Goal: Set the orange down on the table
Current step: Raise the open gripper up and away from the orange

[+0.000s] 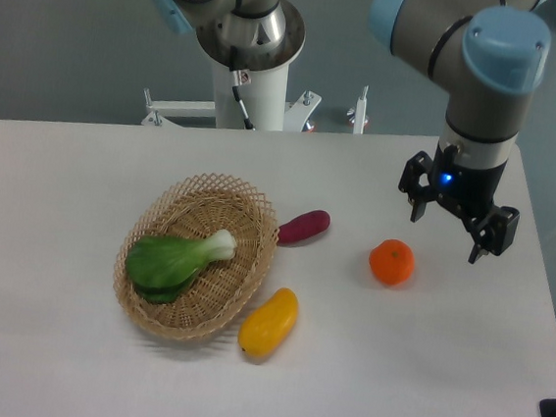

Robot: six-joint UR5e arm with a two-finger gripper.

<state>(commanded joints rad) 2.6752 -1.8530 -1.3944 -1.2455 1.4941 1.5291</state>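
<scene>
The orange is a small round bright-orange fruit resting on the white table, right of centre. My gripper is open and empty. It hangs above the table, up and to the right of the orange, clear of it. Its two dark fingers point down and stand well apart.
An oval wicker basket holding a green bok choy sits left of centre. A purple eggplant-like piece lies by the basket's right rim. A yellow-orange mango lies below it. The arm's base column stands behind the table.
</scene>
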